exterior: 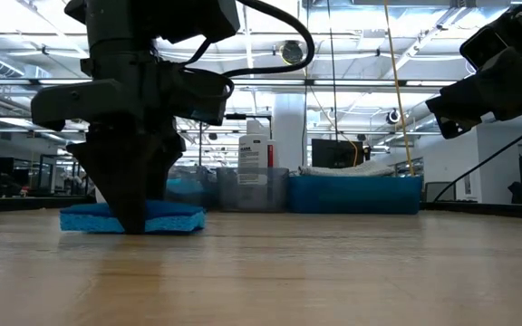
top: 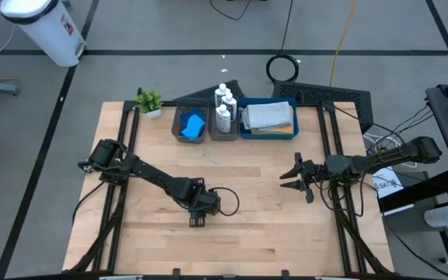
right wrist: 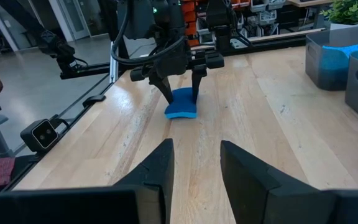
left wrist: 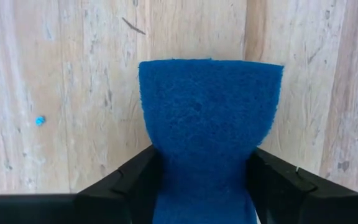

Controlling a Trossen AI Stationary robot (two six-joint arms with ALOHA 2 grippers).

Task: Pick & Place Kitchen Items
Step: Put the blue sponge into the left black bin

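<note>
A dark-blue sponge (left wrist: 210,106) lies flat on the wooden table (top: 271,225), left of its middle and toward the near edge. My left gripper (top: 197,218) stands over it, pointing down, closing on the sponge; both also show in the low view (exterior: 134,213) and in the right wrist view (right wrist: 182,107). My right gripper (top: 292,177) hangs level above the table's right half, open, with nothing between its fingers (right wrist: 160,168). My left gripper pinches the sponge's two opposite sides (left wrist: 160,168) between its two fingers, around the middle of the sponge. The fingers (left wrist: 132,180) come from above, pointing down. The sponge is dented in where they meet it. Its underside rests flat on the table (exterior: 166,220).
At the far edge stand a grey tray (top: 179,128) with a light-blue sponge (top: 194,124), a grey tray (top: 225,134) with white bottles (top: 224,105), and a blue tray (top: 269,134) with folded cloths (top: 269,115). A small potted plant (top: 149,101) stands left of them. Bare wood lies between the arms.
</note>
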